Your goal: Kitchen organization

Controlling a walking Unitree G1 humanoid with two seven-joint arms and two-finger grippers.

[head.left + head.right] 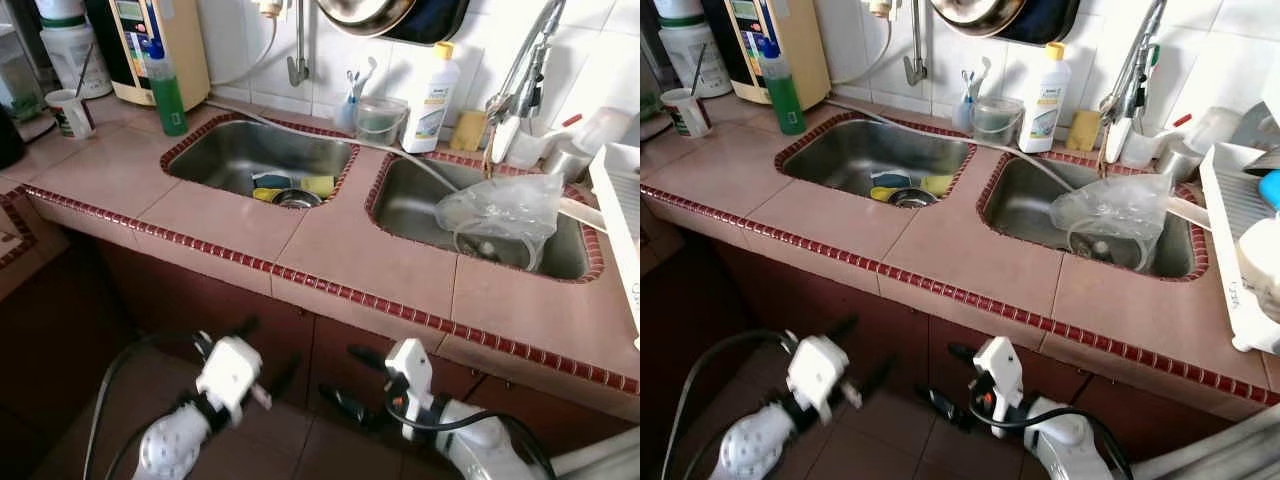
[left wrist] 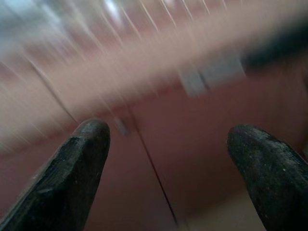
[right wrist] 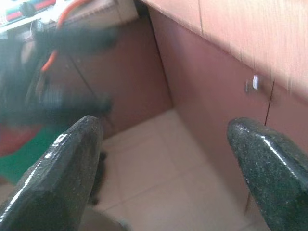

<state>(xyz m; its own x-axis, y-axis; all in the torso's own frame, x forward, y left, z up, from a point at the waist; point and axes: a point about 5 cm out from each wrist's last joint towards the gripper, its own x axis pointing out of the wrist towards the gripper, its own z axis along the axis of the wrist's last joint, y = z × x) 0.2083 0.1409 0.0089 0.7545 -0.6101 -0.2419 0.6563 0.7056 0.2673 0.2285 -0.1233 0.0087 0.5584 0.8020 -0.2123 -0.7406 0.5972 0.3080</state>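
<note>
landmark: tiled counter [image 1: 330,240] with two steel sinks, left sink [image 1: 250,155] and right sink [image 1: 420,205].
left gripper [image 1: 262,352]: low, in front of the cabinet doors under the counter, below the left sink. Fingers spread wide, nothing between them (left wrist view, blurred).
right gripper [image 1: 350,378]: also low under the counter edge, below the strip between the sinks. Fingers wide, empty; right wrist view looks along the cabinet front [image 3: 226,72] and floor tiles.
task things: all up on or in the counter, above and ahead of both grippers. Sponges [image 1: 295,184] and a small round metal piece [image 1: 296,199] in the left sink; clear plastic bag [image 1: 500,212] over the drain in the right sink, a hose running into it.
nearer arm: judgement – left for the left sink, right for the bag. Both must lift over the counter edge first.
back of counter: green soap bottle [image 1: 165,88], white bottle with yellow cap [image 1: 432,97], cup [image 1: 70,112], white dish rack [image 1: 620,215] at the right end.
writing: labels on both bottles and the beige wall appliance [image 1: 160,45], too small to read. No brand legible.
</note>
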